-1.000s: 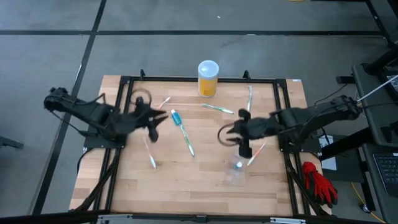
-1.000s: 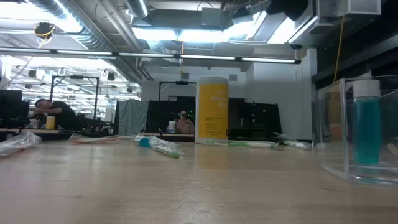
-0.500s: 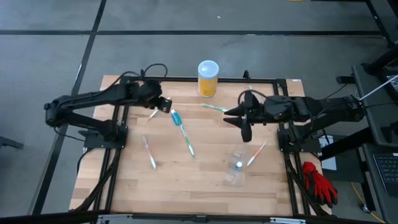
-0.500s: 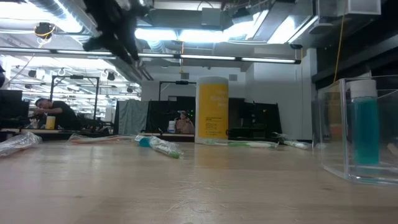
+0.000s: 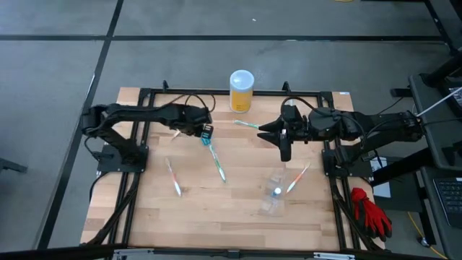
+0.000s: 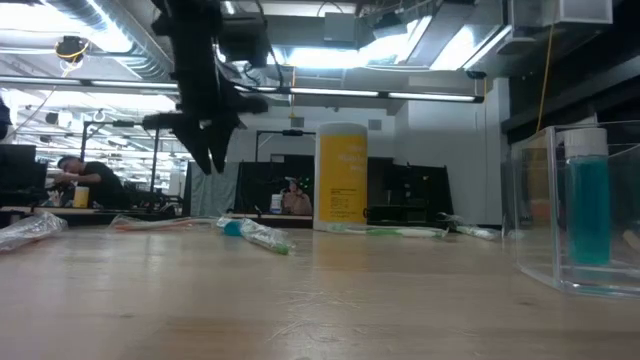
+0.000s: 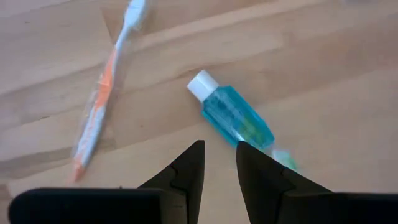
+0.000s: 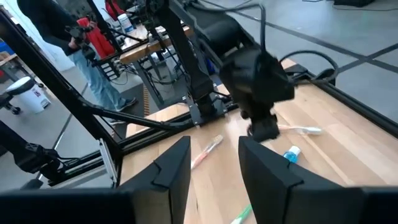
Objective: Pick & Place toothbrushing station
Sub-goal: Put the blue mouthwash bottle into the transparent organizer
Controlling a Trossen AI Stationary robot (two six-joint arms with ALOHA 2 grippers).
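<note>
A teal tube with a white cap lies on the wooden table beside a wrapped orange-and-white toothbrush. My left gripper hangs just above the tube, pointing down, open by a narrow gap with nothing in it; it also shows over the table's far left part. My right gripper is raised at the far right, open and empty. More toothbrushes lie flat: a green one, a pale one, a pinkish one. A clear cup stands at the near right, something teal upright inside it.
A yellow jar with a white lid stands at the far edge's middle. Two more green toothbrushes lie near it. A black frame runs round the table. A red glove lies off the right side. People show in the room beyond.
My left gripper has swung from the table's left side toward the middle, tipped to point down, and sunk toward the teal tube. My right gripper has risen and tipped up toward level, moving slightly toward the far edge. No object has moved.
</note>
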